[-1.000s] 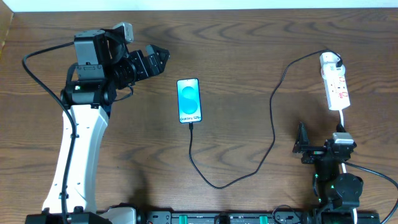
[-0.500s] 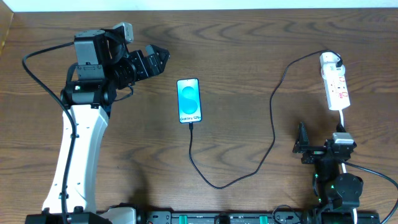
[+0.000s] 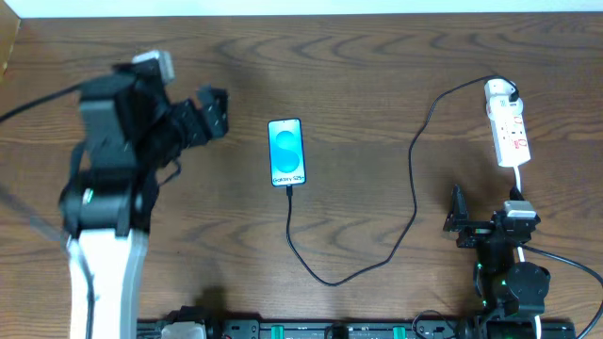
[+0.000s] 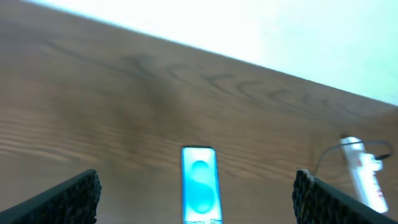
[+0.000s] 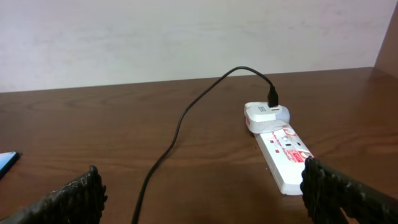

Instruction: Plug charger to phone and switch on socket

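The phone (image 3: 286, 152) lies face up at the table's middle, its blue screen lit. The charger's black cable (image 3: 330, 280) runs from the phone's bottom edge, loops toward the front, and rises to the white adapter (image 3: 497, 91) seated in the far end of the socket strip (image 3: 513, 137). My left gripper (image 3: 209, 108) is open and empty, left of the phone and above the table. In the left wrist view the phone (image 4: 200, 186) shows between the fingers (image 4: 68, 199). My right gripper (image 3: 485, 215) is open and empty, just in front of the strip (image 5: 283, 149).
The strip's white cord (image 3: 519, 179) runs toward the front, to the right arm's base. The table's far edge meets a white wall (image 5: 186, 37). The cable (image 5: 180, 121) crosses the table between the right gripper and the phone.
My left arm has swung to the left and away from the phone, blurred by motion. The right arm, phone, cable and strip have not moved.
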### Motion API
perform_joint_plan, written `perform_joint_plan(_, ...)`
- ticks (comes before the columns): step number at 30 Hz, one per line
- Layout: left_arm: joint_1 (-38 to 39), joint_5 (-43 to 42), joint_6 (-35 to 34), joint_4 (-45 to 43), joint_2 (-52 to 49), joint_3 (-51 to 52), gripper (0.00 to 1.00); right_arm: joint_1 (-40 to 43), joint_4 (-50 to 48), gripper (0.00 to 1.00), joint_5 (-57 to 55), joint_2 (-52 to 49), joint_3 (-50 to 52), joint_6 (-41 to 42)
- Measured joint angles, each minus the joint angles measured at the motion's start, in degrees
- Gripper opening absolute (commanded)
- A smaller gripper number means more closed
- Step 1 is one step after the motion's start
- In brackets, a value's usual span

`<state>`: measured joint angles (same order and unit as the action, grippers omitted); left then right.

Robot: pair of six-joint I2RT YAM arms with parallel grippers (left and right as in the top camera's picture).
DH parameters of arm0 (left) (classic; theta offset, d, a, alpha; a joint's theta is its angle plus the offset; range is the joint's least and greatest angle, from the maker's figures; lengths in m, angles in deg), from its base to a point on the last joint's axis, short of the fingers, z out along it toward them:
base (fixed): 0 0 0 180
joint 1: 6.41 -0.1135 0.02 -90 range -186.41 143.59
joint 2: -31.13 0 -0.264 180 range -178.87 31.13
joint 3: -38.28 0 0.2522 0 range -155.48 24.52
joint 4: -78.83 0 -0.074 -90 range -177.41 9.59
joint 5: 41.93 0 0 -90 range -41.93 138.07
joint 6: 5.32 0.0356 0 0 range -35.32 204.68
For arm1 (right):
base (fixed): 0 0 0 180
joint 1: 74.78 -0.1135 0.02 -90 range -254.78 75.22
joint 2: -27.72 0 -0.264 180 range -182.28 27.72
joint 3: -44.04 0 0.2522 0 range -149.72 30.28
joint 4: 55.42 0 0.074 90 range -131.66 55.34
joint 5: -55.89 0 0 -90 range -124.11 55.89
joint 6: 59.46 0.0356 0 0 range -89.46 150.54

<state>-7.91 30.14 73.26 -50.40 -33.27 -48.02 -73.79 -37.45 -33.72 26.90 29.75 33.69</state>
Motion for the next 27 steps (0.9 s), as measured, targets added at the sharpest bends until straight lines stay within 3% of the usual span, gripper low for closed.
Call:
perform_joint_plan(8, 2.8, 3.3, 14.0, 0.2, 16.1, 5.7, 0.98, 0.0, 0.0, 0.99, 0.0, 0.0, 0.0, 0.0)
perform_joint_plan(11, 3.8, 4.2, 17.0, -3.6, 21.7, 11.6, 0.98, 0.0, 0.0, 0.99, 0.0, 0.0, 0.0, 0.0)
perform_joint_plan(27, 4.0, 6.3, 20.3, -33.5, 44.3, 50.2, 0.98, 0.0, 0.0, 0.99, 0.0, 0.1, 0.0, 0.0)
